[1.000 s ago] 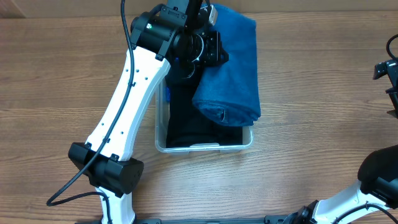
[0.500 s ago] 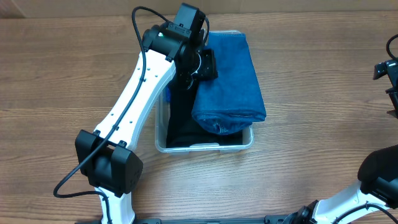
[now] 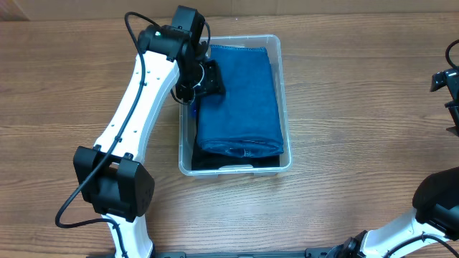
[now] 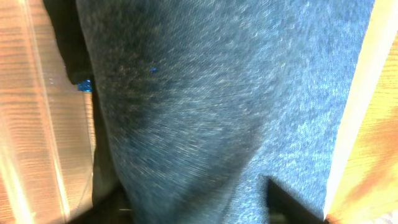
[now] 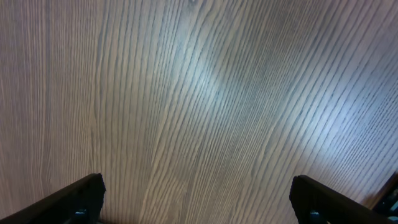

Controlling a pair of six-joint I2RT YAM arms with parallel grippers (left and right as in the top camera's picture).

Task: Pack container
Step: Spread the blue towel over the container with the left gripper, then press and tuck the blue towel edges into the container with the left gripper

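The clear container (image 3: 235, 170) stands mid-table with a black cloth (image 3: 189, 149) inside it. A folded blue cloth (image 3: 240, 97) lies flat on top of the black one and fills most of the bin. My left gripper (image 3: 203, 77) is well above the blue cloth's left edge, inside the container's left wall. In the left wrist view the blue cloth (image 4: 217, 93) fills the picture, and the left gripper (image 4: 202, 208) is open, its dark fingertips (image 4: 289, 202) wide apart over the fabric. My right gripper (image 5: 202, 199) stands open over bare wood, holding nothing.
The right arm (image 3: 439, 201) and its gripper (image 3: 450, 79) stay at the table's far right edge. The left arm's base (image 3: 162, 254) stands left of the container. The container's clear wall (image 4: 37, 124) shows beside the cloth in the left wrist view.
The left arm swung left and down, laying the blue cloth flat into the container. Its jaws went from shut on the cloth to open. The right arm has not moved.
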